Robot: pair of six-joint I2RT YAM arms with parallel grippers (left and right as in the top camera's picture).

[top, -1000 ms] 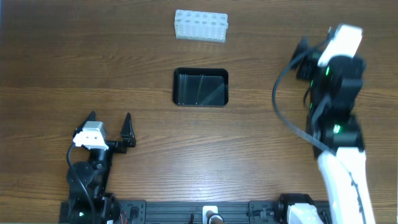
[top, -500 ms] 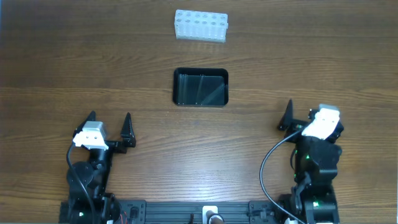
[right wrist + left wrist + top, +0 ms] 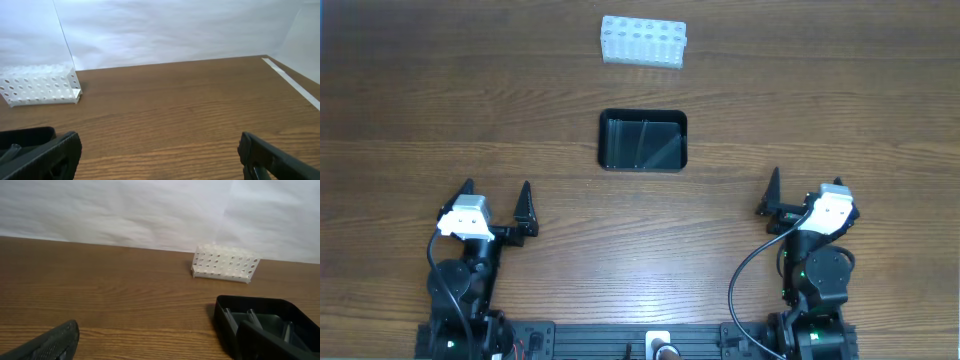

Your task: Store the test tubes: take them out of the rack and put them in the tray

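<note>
Both arms folded low near own bases. Left gripper point(image 3: 497, 190) released, fingers spread; right gripper point(image 3: 805, 186) likewise, nothing held. Clear test tubes point(image 3: 658, 150) lie in black tray point(image 3: 603, 141) mid-table point(image 3: 420, 100). White rack point(image 3: 643, 41) beyond tray.

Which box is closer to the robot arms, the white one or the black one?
The black tray; the white test tube rack stands farther back, beyond it.

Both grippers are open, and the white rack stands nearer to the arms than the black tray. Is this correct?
No: the top view shows the black tray nearer to the arms than the white rack. The left gripper and right gripper are open.
</note>
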